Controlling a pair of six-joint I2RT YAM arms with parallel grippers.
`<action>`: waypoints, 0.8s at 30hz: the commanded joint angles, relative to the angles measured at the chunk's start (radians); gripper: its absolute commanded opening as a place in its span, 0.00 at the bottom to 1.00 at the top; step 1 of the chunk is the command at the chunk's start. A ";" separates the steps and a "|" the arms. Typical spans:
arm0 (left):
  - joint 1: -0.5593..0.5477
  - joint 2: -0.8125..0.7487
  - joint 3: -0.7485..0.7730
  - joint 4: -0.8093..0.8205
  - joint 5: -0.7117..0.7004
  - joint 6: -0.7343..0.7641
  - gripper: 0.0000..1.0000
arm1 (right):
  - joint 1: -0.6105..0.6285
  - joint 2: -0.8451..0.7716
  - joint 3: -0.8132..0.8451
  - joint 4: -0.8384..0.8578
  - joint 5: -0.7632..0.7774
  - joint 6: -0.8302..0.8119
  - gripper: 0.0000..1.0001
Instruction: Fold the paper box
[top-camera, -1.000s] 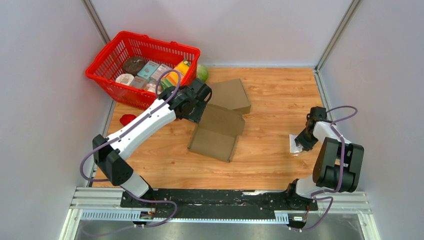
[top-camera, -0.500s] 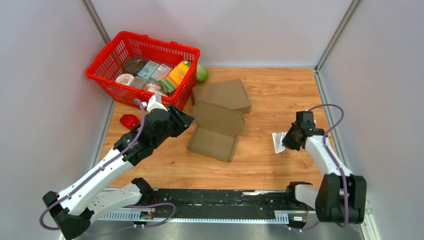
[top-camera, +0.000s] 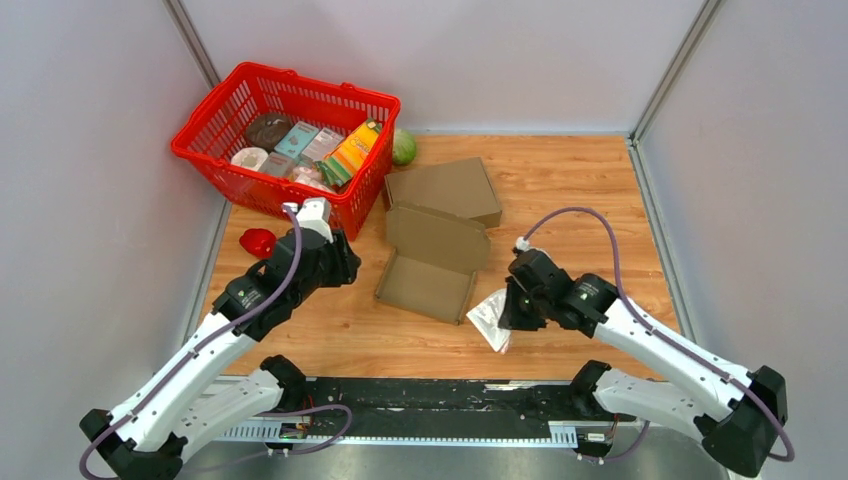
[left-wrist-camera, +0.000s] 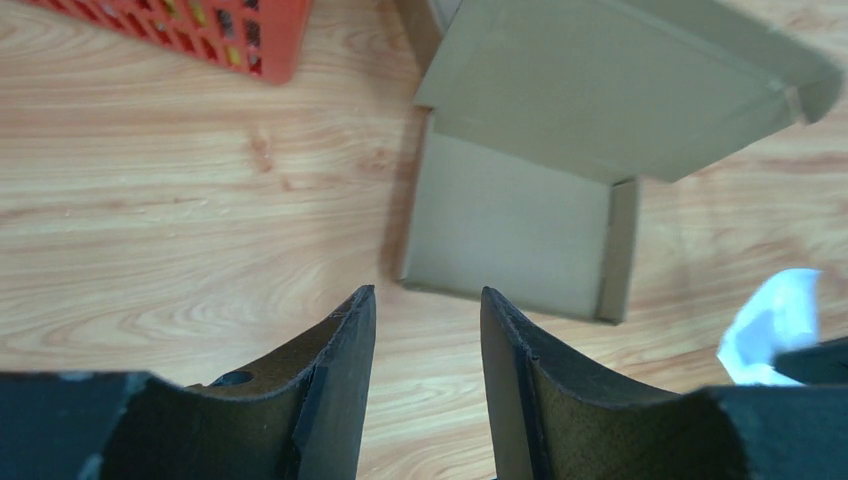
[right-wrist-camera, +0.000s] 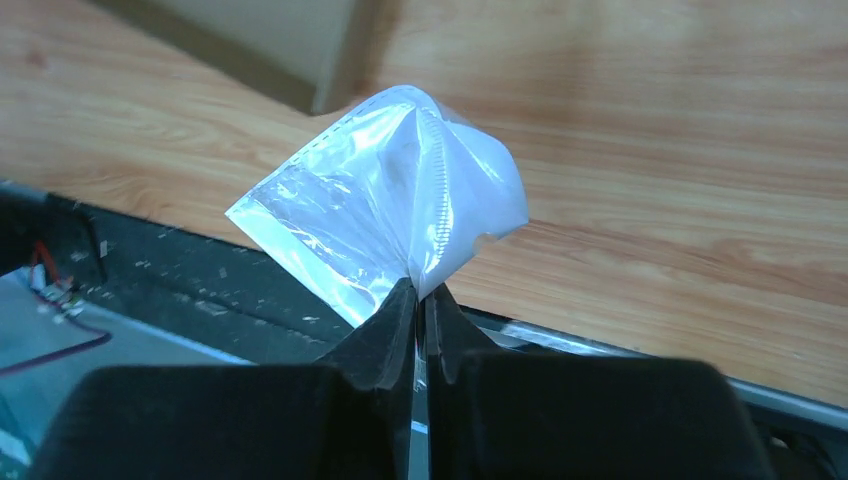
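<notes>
Paper box (left-wrist-camera: 510, 225) ahead of left hand (left-wrist-camera: 422, 300)

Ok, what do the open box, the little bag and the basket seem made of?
Open box: brown cardboard, matte, with creased fold lines. Bag: thin clear plastic film, glossy and crinkled, with see-through patches; possibly cellophane. Basket: red moulded plastic, by the look, with regular lattice walls.
</notes>
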 joint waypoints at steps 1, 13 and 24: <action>0.008 0.004 -0.071 0.004 -0.044 0.067 0.50 | 0.133 0.088 0.108 0.171 0.022 0.127 0.08; 0.013 -0.030 -0.230 0.125 -0.073 -0.068 0.54 | 0.167 0.662 0.524 0.302 0.170 0.016 0.61; 0.131 0.167 -0.176 0.219 -0.011 -0.010 0.55 | 0.152 0.337 0.245 0.335 0.146 -0.228 0.79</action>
